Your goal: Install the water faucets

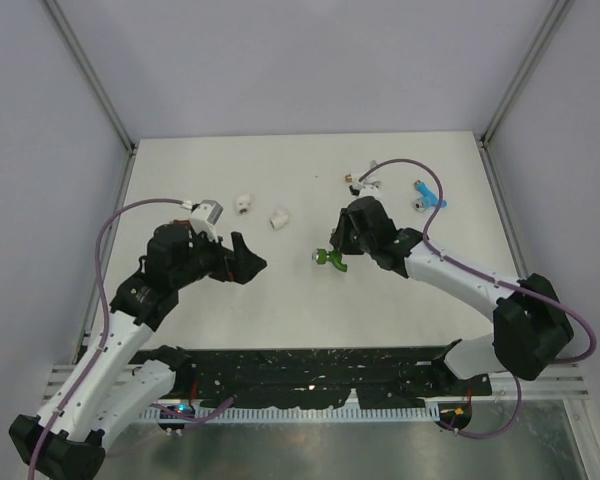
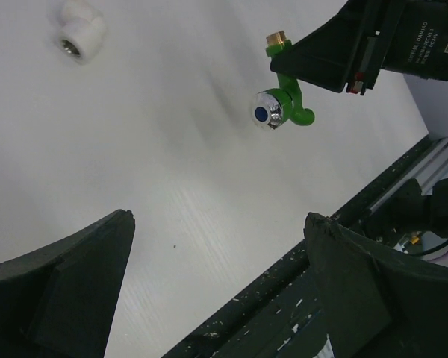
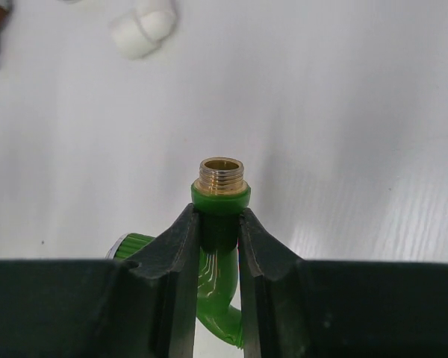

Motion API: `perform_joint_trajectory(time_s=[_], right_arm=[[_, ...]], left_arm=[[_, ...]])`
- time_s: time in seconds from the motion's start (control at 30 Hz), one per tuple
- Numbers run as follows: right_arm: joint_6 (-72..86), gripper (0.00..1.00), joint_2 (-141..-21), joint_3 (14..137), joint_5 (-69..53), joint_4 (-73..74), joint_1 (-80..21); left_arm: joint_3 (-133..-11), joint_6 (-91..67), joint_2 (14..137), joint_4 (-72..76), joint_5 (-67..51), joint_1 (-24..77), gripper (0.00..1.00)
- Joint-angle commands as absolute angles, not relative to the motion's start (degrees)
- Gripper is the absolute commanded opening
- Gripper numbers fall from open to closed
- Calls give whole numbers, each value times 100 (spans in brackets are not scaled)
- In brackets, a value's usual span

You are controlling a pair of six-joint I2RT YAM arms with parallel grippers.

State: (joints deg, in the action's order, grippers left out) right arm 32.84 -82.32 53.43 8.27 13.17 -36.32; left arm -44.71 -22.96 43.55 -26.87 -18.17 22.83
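Observation:
My right gripper (image 1: pixel 332 248) is shut on the green faucet (image 1: pixel 330 260) and holds it by its neck near the table's middle. In the right wrist view the gripper (image 3: pixel 220 224) clamps the green faucet (image 3: pixel 221 200) just below its brass threaded end, which points away from me. In the left wrist view, the green faucet (image 2: pixel 285 108) shows its silvery round end. My left gripper (image 1: pixel 244 258) is open and empty, left of the faucet and apart from it; its fingers (image 2: pixel 75 283) frame bare table. The blue faucet (image 1: pixel 427 196) and white faucet (image 1: pixel 368 183) lie at the back right.
Two stubby white pipe fittings (image 1: pixel 244 203) (image 1: pixel 279 217) lie behind my left gripper; one shows in the left wrist view (image 2: pixel 78 33) and one in the right wrist view (image 3: pixel 142 30). A black perforated rail (image 1: pixel 310 365) runs along the near edge. Grey walls enclose the table.

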Motion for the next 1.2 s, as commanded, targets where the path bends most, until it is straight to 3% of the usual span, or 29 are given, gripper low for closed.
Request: perform_joint_trajectory(time_s=[0.0, 0.5, 0.77, 0.93, 1.03, 1.1, 1.17], right_arm=[[2559, 5, -7516, 5432, 993, 730, -4112], [1486, 5, -6495, 5203, 1002, -167, -5431], [1406, 5, -6425, 5168, 1019, -281, -5678], [1415, 5, -6293, 5107, 1055, -307, -5765], [1441, 5, -6232, 5063, 1037, -334, -5783], [1459, 13, -6170, 5027, 967, -360, -5783], [1485, 28, -6091, 4940, 897, -448, -5783]], left_arm=[[-4210, -3119, 4289, -1741, -2145, 2627, 100], [-4043, -4367, 5027, -493, -2136, 3612, 94], [-3736, -4763, 5159, -106, -1784, 4086, 82], [-3639, -4878, 5089, -35, -1819, 4218, 65], [-3595, -4878, 4975, -35, -1767, 4289, 46], [-3490, -4904, 4791, 289, -1714, 4289, 29], [-3306, -4957, 4598, 500, -1635, 4289, 11]])
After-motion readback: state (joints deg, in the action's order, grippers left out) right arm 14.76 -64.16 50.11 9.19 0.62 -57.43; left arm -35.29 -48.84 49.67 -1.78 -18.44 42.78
